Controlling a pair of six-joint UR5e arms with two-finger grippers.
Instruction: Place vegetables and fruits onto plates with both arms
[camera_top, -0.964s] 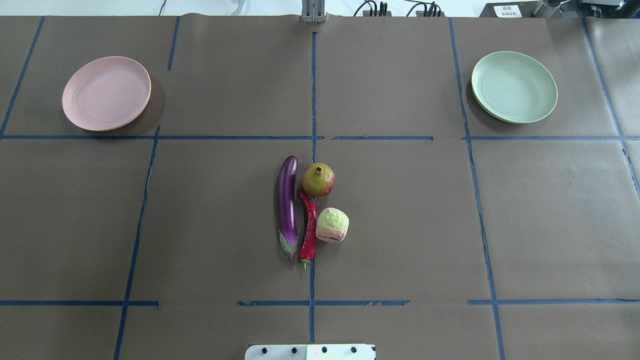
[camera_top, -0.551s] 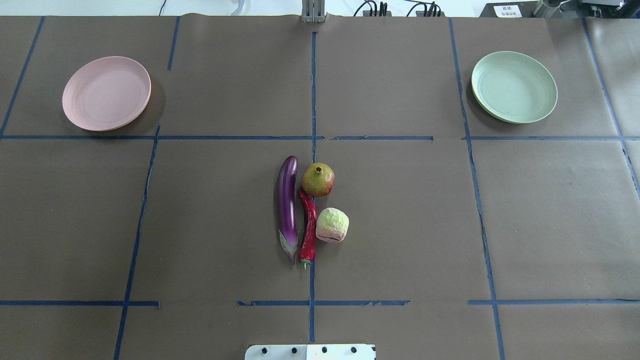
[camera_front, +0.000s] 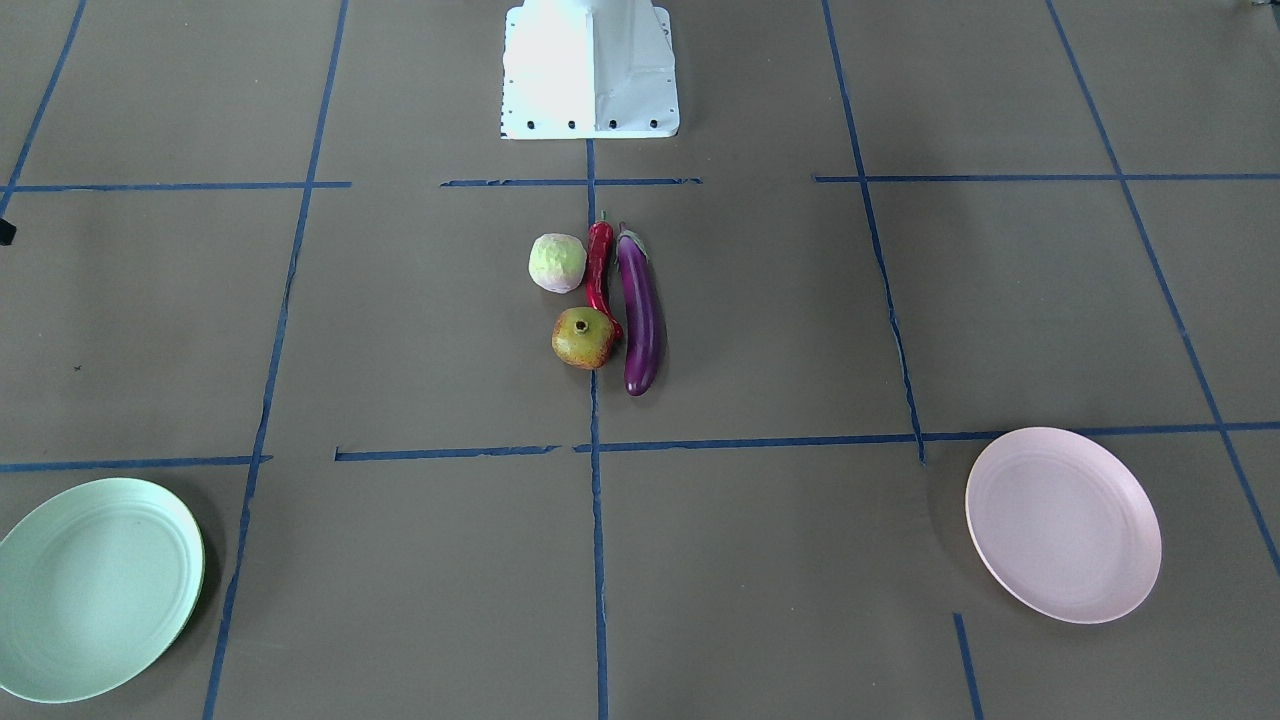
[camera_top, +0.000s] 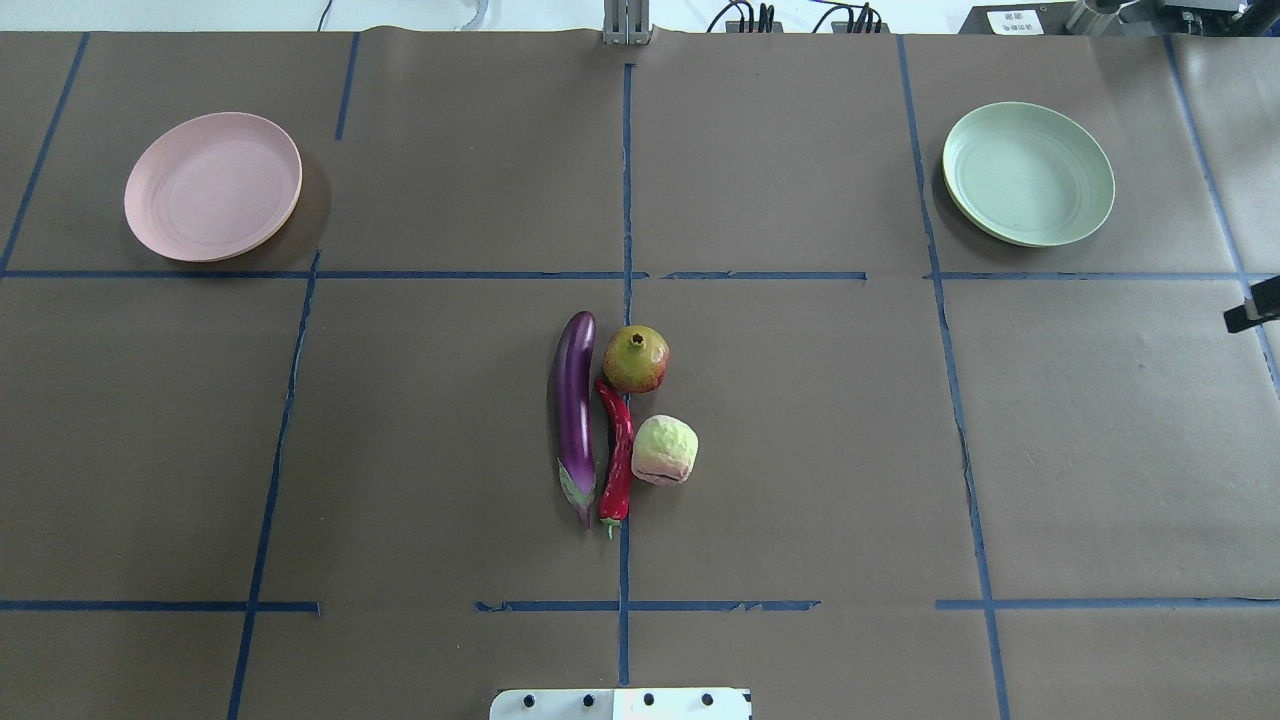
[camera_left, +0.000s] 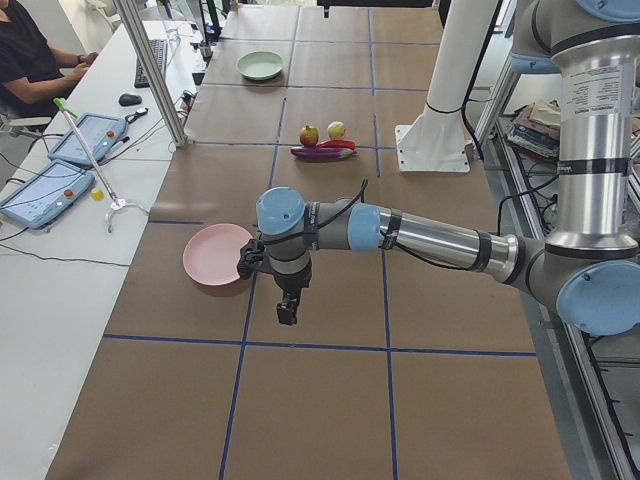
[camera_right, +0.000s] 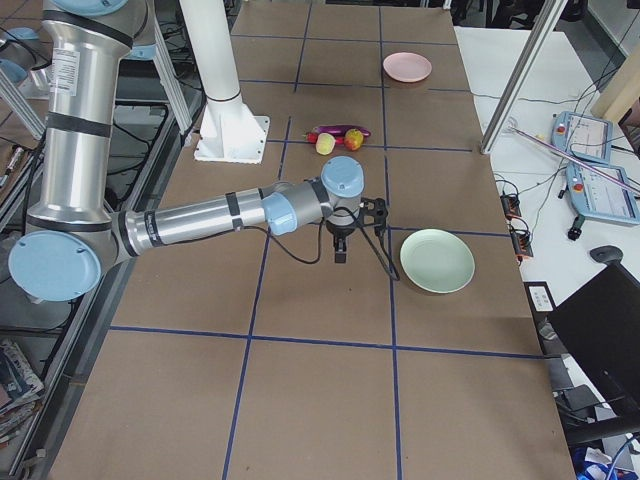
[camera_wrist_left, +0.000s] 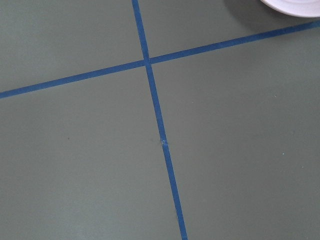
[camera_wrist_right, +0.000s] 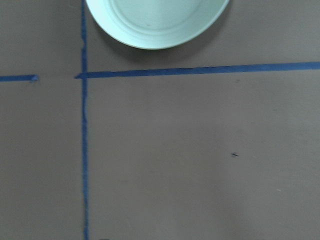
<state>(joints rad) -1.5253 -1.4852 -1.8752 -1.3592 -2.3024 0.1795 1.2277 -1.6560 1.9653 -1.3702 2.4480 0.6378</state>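
Overhead exterior: eggplant (camera_top: 575, 415), chili pepper (camera_top: 617, 455), pale fruit (camera_top: 665, 450) and pomegranate (camera_top: 636, 359) lie packed together on the bench (camera_top: 820, 450), with the pink plate (camera_top: 213, 187) and green plate (camera_top: 1028, 173) beyond, well apart. Recommended: left arm (camera_left: 440, 240) takes the eggplant and right arm (camera_right: 190, 225) the pale fruit, each from its outer flank. Whether either arm's jaws are apart or together cannot be told.

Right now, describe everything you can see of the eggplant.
The eggplant is long, glossy and deep purple, with a green cap at the end nearer the robot. It lies flat on the brown-papered table near the centre, pointing away from the robot, close beside the red chili. Nothing holds it.
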